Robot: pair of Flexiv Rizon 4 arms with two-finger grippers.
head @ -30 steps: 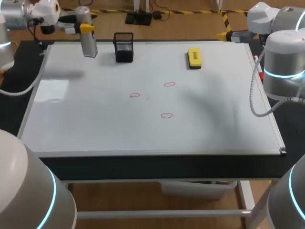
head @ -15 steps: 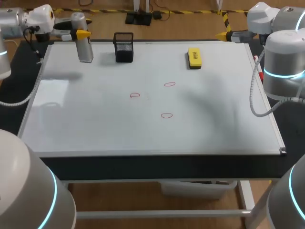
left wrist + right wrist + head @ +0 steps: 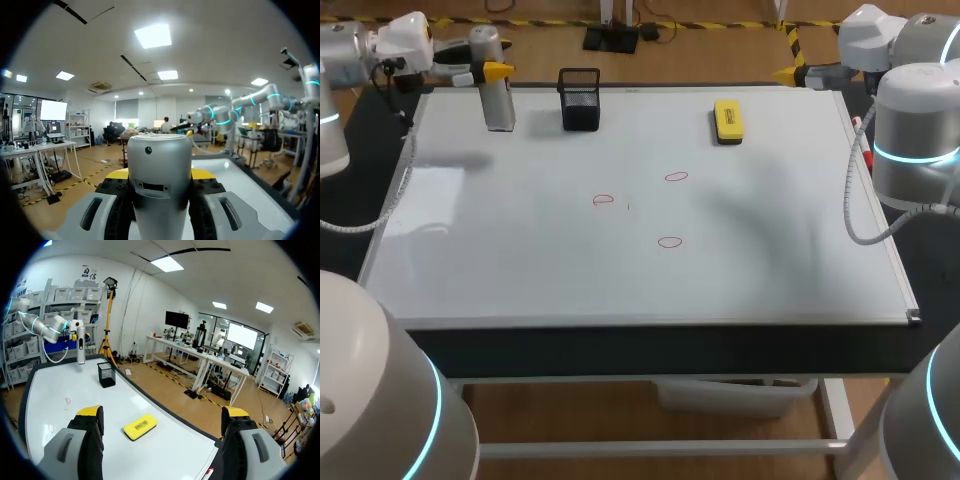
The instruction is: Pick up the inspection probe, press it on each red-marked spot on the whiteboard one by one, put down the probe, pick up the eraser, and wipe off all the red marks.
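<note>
Grips the probe [image 3: 498, 100] upright in the left gripper [image 3: 490, 72], at the far left corner of the whiteboard [image 3: 520, 270], well apart from the three red marks [image 3: 669, 241]. Shows the right gripper [image 3: 162, 412] spread wide, empty, near the eraser [image 3: 728, 120]. Risks clipping the black cup [image 3: 580, 98] crossing over, or skidding the probe if pressed tilted.

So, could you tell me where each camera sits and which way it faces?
Head: above and behind, looking down on the whiteboard; left arm, right arm show.
Left wrist: faces the room along the left gripper, shut on the inspection probe.
Right wrist: faces across the whiteboard past the open right gripper.
Shared: head and right wrist show the eraser.
</note>
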